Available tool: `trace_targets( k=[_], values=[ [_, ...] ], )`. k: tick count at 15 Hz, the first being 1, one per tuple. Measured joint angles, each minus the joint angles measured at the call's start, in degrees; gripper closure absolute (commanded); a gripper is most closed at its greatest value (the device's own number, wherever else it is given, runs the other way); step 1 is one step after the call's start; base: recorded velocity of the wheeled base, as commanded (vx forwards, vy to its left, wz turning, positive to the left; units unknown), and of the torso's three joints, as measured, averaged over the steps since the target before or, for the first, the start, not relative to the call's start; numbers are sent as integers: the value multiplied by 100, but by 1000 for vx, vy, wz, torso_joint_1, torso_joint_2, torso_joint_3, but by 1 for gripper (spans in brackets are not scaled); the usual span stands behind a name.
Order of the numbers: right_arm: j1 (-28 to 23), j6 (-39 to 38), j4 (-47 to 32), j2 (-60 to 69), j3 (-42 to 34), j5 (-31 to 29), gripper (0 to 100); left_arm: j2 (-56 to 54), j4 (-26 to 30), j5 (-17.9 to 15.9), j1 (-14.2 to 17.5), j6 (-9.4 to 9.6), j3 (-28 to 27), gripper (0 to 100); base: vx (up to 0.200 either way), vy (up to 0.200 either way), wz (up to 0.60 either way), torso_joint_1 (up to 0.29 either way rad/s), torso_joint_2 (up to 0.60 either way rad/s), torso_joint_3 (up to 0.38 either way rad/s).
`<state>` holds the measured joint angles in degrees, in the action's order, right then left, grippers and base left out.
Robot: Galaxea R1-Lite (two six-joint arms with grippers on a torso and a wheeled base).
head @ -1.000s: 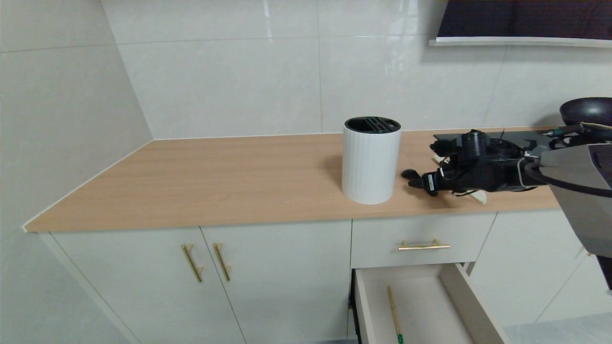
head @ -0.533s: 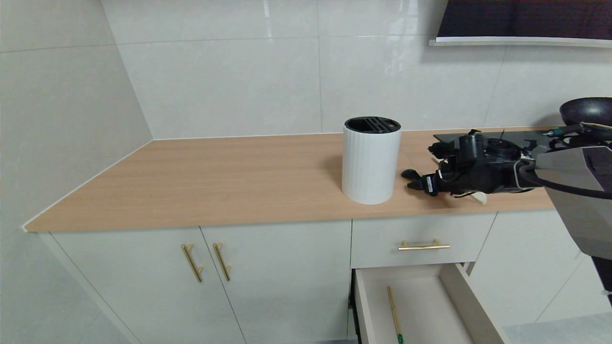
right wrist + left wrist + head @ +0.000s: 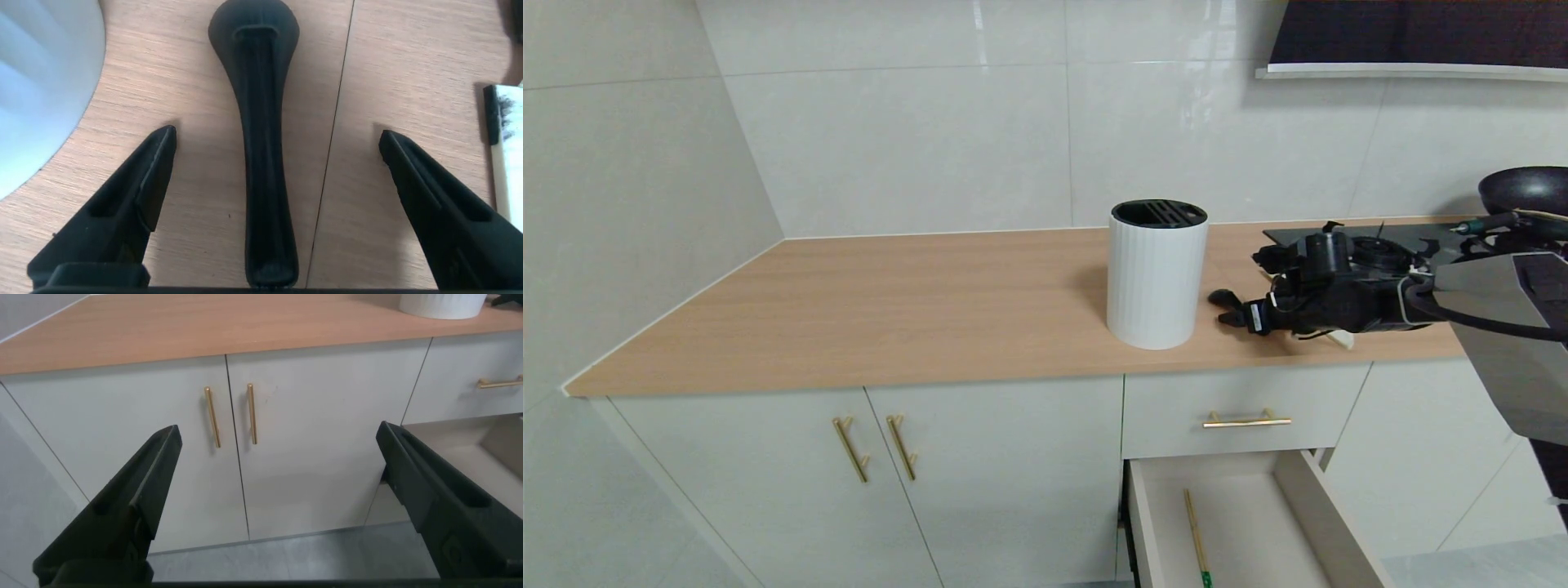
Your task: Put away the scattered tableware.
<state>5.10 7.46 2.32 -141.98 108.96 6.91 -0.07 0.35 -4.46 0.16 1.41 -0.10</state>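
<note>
The wooden surface (image 3: pixel 915 302) runs under your right jaws. Below them and over its front edge, a drawer (image 3: pixel 1319 514) stands pulled out. Your left jaws are spread wide and empty, hanging low in front of the cabinet doors (image 3: pixel 327 457) and well apart from all the tableware.

A white ribbed utensil holder (image 3: pixel 1156 278) with a black slotted top stands upright on the surface, just beyond the tips of the right jaws and off to one side of them.

The piece in hand is the black spoon (image 3: pixel 261 163). It lies flat on the surface between your right jaws, its broad end pointing out past the tips towards the holder. The right jaws are open and straddle its stem, with bare wood showing on either side, so nothing is gripped yet.

A small white piece (image 3: pixel 1342 337) peeks out behind the right jaws, under the wrist. I cannot tell what it is. Chopsticks (image 3: pixel 1196 527) lie in the drawer.

You look to be at the lining-up stage of picking up the spoon. Next you will likely just need to close squarely across the narrow stem. It sits low and looks smooth, so it may skid or tip if you pinch off-centre. The chopsticks suggest the drawer is where it goes, though the holder is nearer.
</note>
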Motion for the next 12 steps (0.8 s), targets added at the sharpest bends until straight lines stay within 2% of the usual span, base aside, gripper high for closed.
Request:
trace_targets(
  k=[2, 3, 12],
  values=[
    [0, 15, -2, -11, 13, -10, 0, 0, 0, -2, 0, 0, 0, 0, 0, 0, 0, 0, 0, 0],
    [-2, 20, -2, -16, 13, -11, 100, 0, 2, -2, 0, 0, 0, 0, 0, 0, 0, 0, 0, 0],
    [-2, 26, -5, -40, 11, -13, 100, 0, 2, 0, 0, 0, 0, 0, 0, 0, 0, 0, 0, 0]
  ],
)
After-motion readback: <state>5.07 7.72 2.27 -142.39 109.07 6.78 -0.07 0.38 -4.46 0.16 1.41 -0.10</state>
